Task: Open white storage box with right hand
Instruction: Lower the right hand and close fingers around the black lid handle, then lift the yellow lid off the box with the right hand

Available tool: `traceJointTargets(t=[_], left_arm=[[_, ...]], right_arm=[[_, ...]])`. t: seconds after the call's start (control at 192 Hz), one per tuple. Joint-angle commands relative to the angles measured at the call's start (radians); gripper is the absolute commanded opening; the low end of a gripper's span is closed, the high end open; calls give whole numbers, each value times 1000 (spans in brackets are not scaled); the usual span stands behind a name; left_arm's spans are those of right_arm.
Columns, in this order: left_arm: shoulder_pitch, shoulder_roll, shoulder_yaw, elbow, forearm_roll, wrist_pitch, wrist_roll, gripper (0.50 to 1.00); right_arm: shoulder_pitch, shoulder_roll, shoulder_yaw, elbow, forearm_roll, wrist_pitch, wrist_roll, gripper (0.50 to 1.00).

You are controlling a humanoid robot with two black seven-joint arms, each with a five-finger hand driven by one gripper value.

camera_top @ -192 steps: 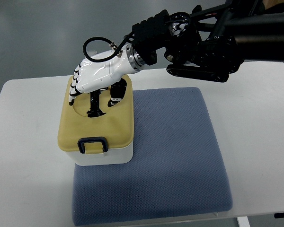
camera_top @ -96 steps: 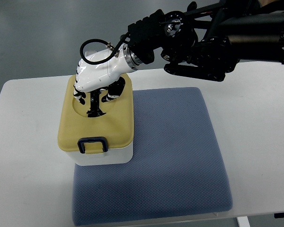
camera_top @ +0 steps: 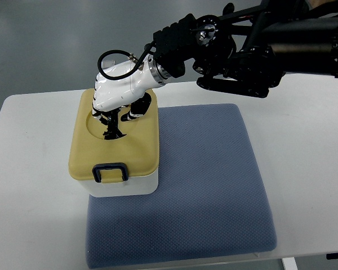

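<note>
The white storage box [camera_top: 123,185] is sitting on the blue mat's [camera_top: 208,191] left edge on the tabletop [camera_top: 28,185], its yellow lid [camera_top: 101,149] closed. The right hand [camera_top: 117,93] is reaching down over the lid's far end, its fingers [camera_top: 111,119] curling around the black handle [camera_top: 114,132] in the round recess.

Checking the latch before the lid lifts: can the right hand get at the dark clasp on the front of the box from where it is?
No. The clasp sits uncovered on the lid's near edge, while the right hand is over the lid's recess farther back.
</note>
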Motion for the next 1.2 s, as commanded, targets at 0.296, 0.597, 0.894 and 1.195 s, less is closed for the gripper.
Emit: traceJointTargets(t=[0.296, 0.597, 0.894, 1.195], left_arm=[[1, 0, 0, 0, 0, 0, 0, 1000], [1, 0, 0, 0, 0, 0, 0, 1000], [-1, 0, 0, 0, 0, 0, 0, 1000], [-1, 0, 0, 0, 0, 0, 0, 1000]], right_arm=[[-2, 0, 0, -7, -16, -9, 0, 500], [0, 0, 20, -7, -17, -86, 12, 500], [10, 0, 28, -7, -5, -182, 36, 500], [-2, -149, 92, -7, -3, -192, 36, 500]])
